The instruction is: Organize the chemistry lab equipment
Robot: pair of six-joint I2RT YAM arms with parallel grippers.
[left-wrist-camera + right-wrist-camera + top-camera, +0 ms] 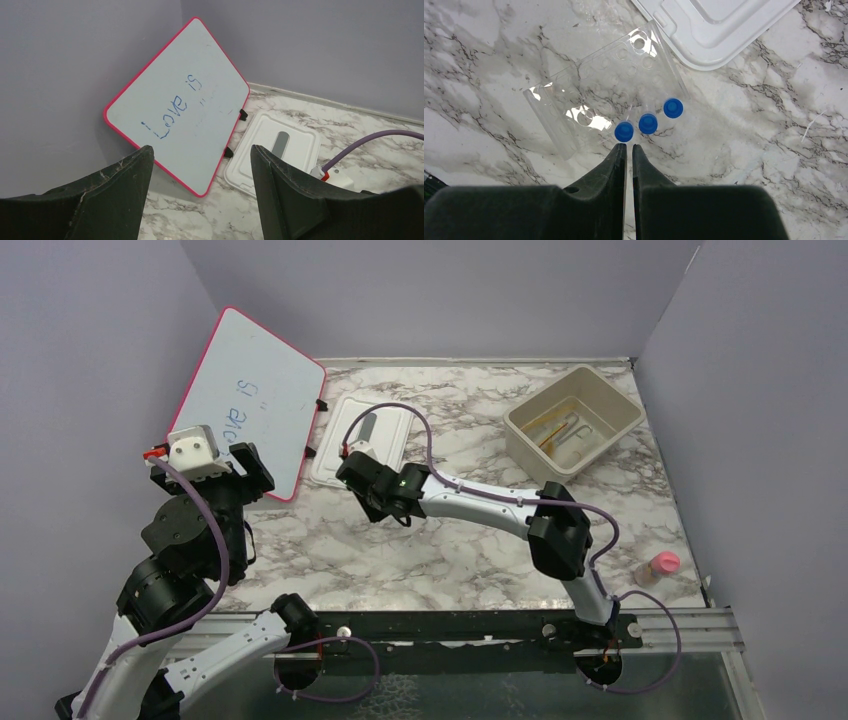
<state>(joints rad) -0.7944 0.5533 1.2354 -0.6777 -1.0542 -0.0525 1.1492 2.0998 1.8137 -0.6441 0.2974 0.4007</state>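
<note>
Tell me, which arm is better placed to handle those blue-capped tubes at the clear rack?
Right. The right tool hangs just beside the blue-capped tubes at the clear rack; the left tool is off facing the whiteboard.

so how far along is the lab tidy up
Partly done: a few thin tools already lie in the beige bin. Nothing is in hand; the right gripper, shut and empty, sits by three blue-capped tubes on the clear rack. Those and the pink-capped bottle remain. The left gripper is open.
</note>
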